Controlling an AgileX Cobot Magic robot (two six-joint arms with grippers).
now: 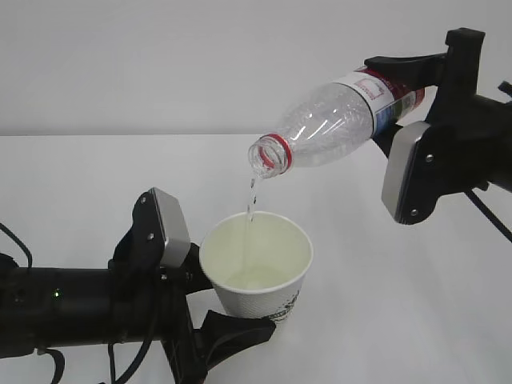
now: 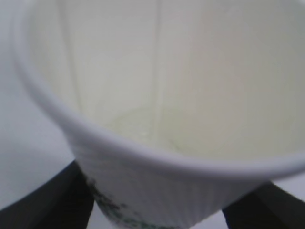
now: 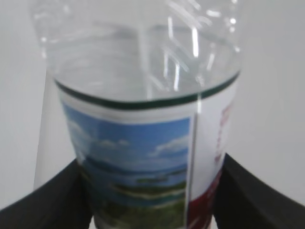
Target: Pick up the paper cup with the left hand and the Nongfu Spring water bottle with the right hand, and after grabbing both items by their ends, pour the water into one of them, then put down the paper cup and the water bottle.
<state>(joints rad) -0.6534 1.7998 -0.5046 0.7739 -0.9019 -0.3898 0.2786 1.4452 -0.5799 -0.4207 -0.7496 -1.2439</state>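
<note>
My left gripper (image 1: 218, 304) is shut on the lower part of the white paper cup (image 1: 260, 276), which stands upright above the table; its black fingers (image 2: 52, 200) press both sides of the cup (image 2: 157, 191). My right gripper (image 1: 404, 100) is shut on the labelled end of the Nongfu Spring water bottle (image 1: 336, 120), tilted mouth-down to the left over the cup. A thin stream of water (image 1: 250, 204) falls from the red-ringed mouth into the cup, where a little water (image 2: 138, 124) lies at the bottom. In the right wrist view black fingers (image 3: 52, 200) flank the bottle's label (image 3: 138, 167).
A white table (image 1: 400, 320) lies under both arms, with a plain pale wall behind it. The left arm (image 1: 64, 308) reaches in low from the left edge, and the right arm (image 1: 472, 120) comes in high from the right.
</note>
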